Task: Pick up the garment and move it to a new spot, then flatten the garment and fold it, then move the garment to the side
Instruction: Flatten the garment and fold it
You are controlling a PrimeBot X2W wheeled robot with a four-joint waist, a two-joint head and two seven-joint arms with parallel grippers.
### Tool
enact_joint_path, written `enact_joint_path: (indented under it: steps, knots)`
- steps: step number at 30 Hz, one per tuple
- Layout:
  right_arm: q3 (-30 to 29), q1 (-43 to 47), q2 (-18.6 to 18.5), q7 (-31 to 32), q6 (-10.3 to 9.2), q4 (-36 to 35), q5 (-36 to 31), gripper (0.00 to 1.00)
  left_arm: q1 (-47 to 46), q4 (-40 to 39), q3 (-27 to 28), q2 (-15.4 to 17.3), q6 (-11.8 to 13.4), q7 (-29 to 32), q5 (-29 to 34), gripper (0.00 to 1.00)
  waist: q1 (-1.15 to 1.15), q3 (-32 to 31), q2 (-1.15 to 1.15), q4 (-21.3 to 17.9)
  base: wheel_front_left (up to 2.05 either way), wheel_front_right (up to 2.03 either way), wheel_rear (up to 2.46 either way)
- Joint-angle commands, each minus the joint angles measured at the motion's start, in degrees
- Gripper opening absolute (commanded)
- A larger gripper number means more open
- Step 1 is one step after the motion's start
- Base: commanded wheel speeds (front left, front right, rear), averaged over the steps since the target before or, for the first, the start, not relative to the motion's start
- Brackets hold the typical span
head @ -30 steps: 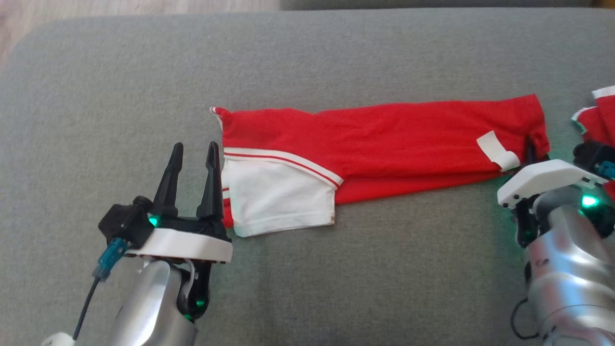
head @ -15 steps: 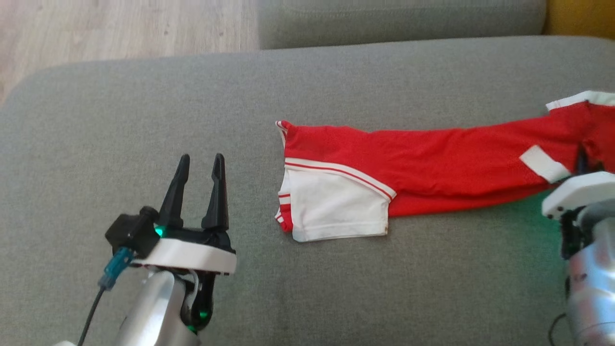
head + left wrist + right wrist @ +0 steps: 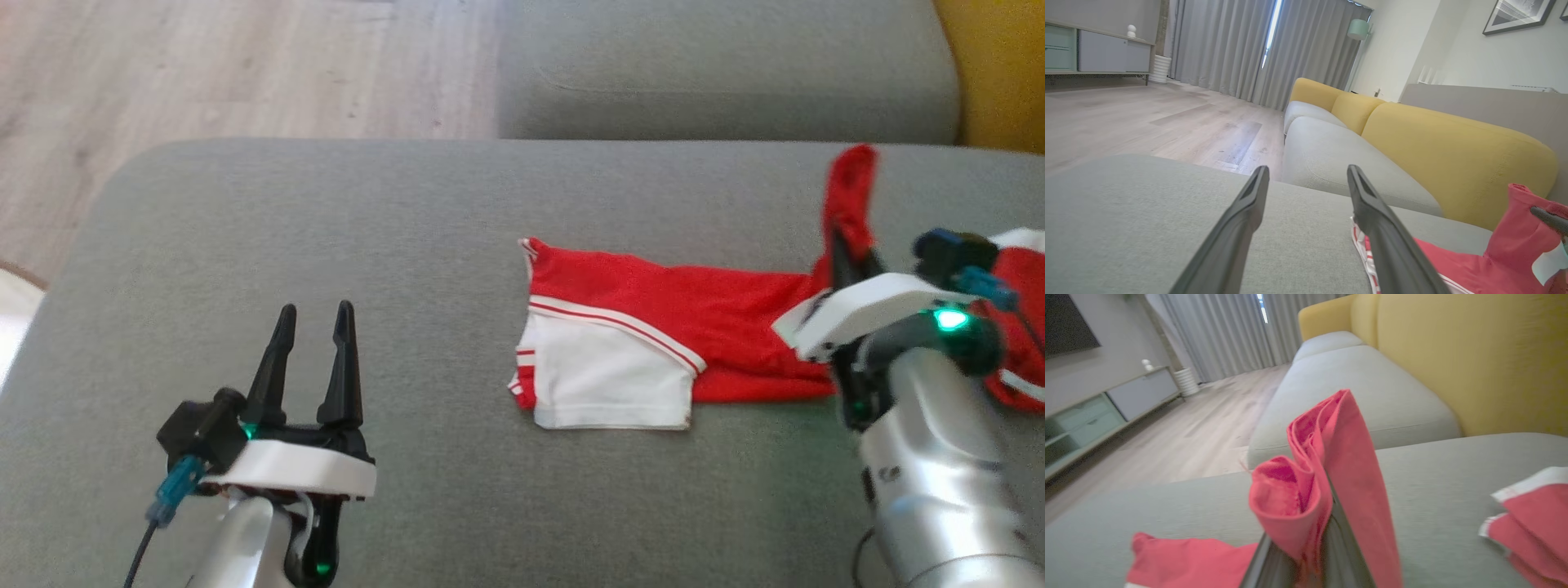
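Now pinching one red end of the garment (image 3: 653, 327) upright in the right gripper (image 3: 849, 245), with the remainder flat on the grey sofa seat (image 3: 326, 229). Holding the left gripper (image 3: 316, 310) spread wide and empty, apart from the white end.

no readable text, no labels, no brands, no numbers

Hidden, cut off, blurred
Raised end of the red garment (image 3: 694, 302) covers the right gripper (image 3: 849, 253) at its fingertips; garment's middle lies behind that arm. Red-and-white cloth (image 3: 1024, 367) runs off head view's right edge. Right wrist view smeared.
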Motion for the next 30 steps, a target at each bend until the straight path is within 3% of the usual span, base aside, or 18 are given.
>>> enact_joint_path:
  steps: [1, 6, 12, 30]
  knots:
    - [5.6, -1.0, 1.0, 0.4, -0.05, -2.7, 4.9, 0.00, -2.0, -1.5, 2.4, 1.2, 0.1, -0.5, 0.0, 1.00, 0.01, -1.5, 0.00, 2.4, 0.00, 0.00, 0.00]
    - [16.5, 0.3, 1.0, 1.2, -0.05, -5.3, 14.4, 0.00, -2.0, -1.4, 2.6, 2.0, 0.1, -0.5, -0.1, 1.00, 0.01, -1.5, 0.00, 5.1, 0.00, 0.00, 0.00]
    - [24.8, 1.4, 1.0, -1.4, -0.05, -4.2, 22.3, 0.00, -2.5, -1.1, 1.4, 2.4, 0.1, -0.4, -0.3, 1.00, 0.01, -0.4, 0.00, 8.2, 0.00, 0.00, 0.00]
    - [39.0, -1.5, 1.0, -6.7, -0.05, 6.5, 32.4, 0.00, -5.3, 0.1, -2.6, 1.5, 0.1, -0.4, -1.5, 1.00, 0.01, 3.6, 0.00, 13.2, 0.00, 0.00, 0.00]
